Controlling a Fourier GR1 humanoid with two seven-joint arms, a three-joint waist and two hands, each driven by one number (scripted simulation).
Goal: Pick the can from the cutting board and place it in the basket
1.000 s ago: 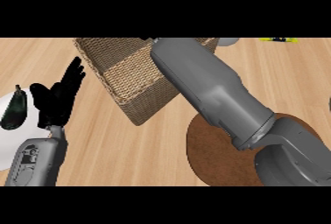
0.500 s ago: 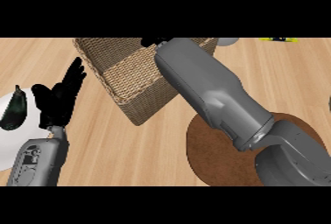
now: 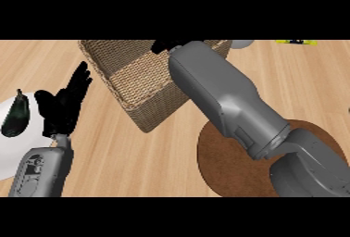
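Can hidden; my right hand (image 3: 166, 45) has edged further over the basket (image 3: 137, 88), fingers unreadable. Left hand (image 3: 63, 104) rests, fingers spread.

Woven wicker basket (image 3: 140, 88), pale wood-grain counter (image 3: 137, 157)

One woven basket (image 3: 137, 88) stands at upper centre of the frame. One round brown cutting board (image 3: 229, 166) lies at lower right. One white plate (image 3: 17, 139) sits at the left edge, bearing one dark eggplant (image 3: 15, 115). Two hands show: the left hand (image 3: 63, 109) and the right hand (image 3: 167, 45).
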